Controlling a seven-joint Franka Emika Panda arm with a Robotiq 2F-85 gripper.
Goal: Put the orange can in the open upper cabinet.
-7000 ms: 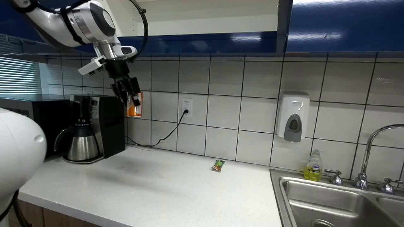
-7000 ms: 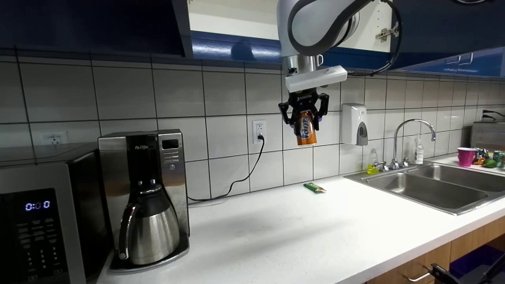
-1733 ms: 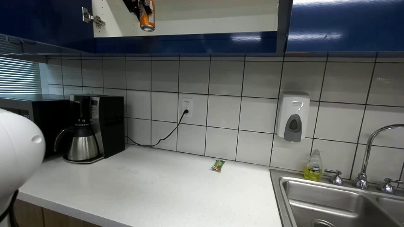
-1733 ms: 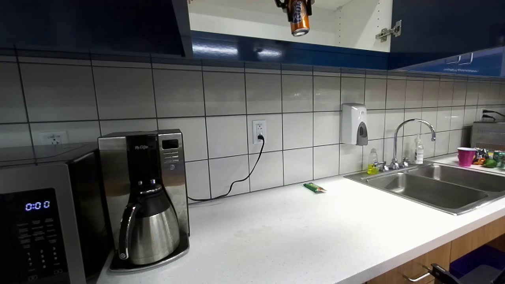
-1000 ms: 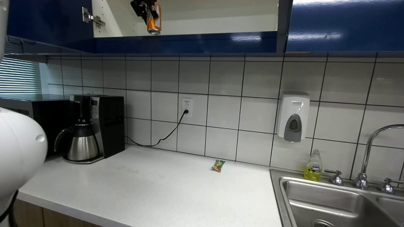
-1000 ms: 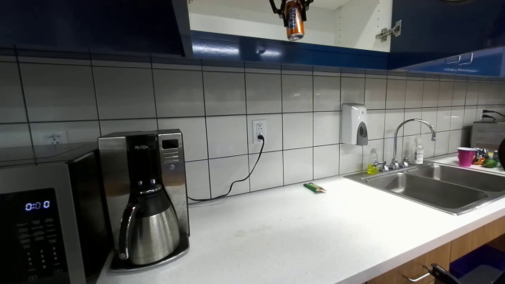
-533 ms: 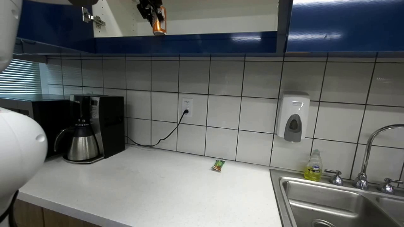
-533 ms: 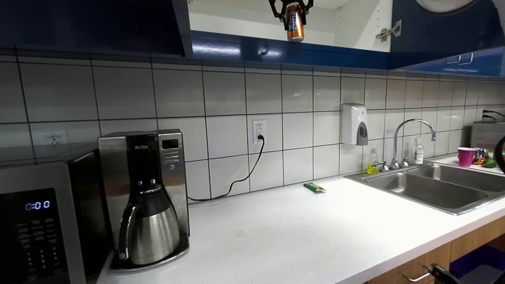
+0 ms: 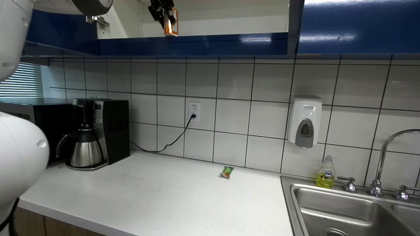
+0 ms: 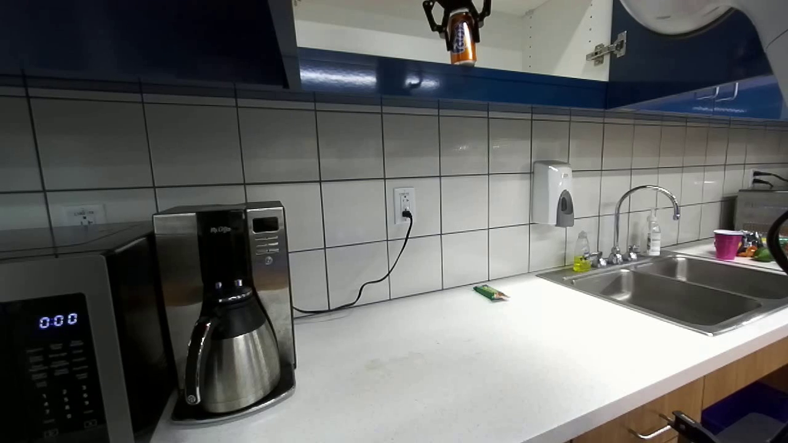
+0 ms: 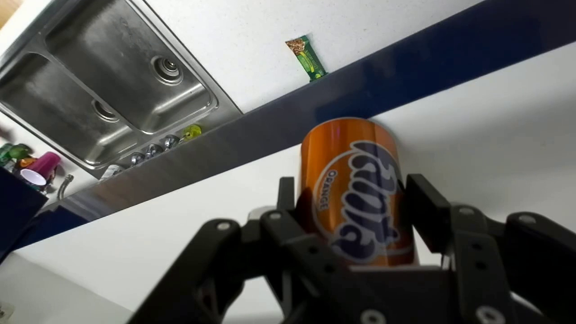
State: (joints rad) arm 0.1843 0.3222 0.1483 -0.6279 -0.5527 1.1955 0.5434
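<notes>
The orange can [image 9: 172, 29] is held upright, slightly tilted, at the opening of the open upper cabinet [image 9: 213, 45]. It also shows in an exterior view [image 10: 463, 54], its lower end just above the cabinet's blue bottom edge [image 10: 369, 71]. My gripper [image 10: 463, 40] is shut on the can from above, a finger on each side. In the wrist view the can [image 11: 344, 148] sits between the black fingers [image 11: 351, 193], its far end overlapping the blue edge and pale shelf [image 11: 225, 193]. I cannot tell whether it touches the shelf.
The open blue door with its hinge [image 10: 606, 49] stands beside the opening, near the white arm [image 10: 763, 24]. A coffee maker [image 10: 271, 277], a microwave [image 10: 132, 307], a green packet [image 10: 490, 293], a soap dispenser [image 10: 551, 194] and a sink [image 10: 708, 332] are below.
The can, held in my gripper, went up from above the counter to the cabinet opening. In the last second it moved slightly down, then farther into the opening. More of the arm came back into view.
</notes>
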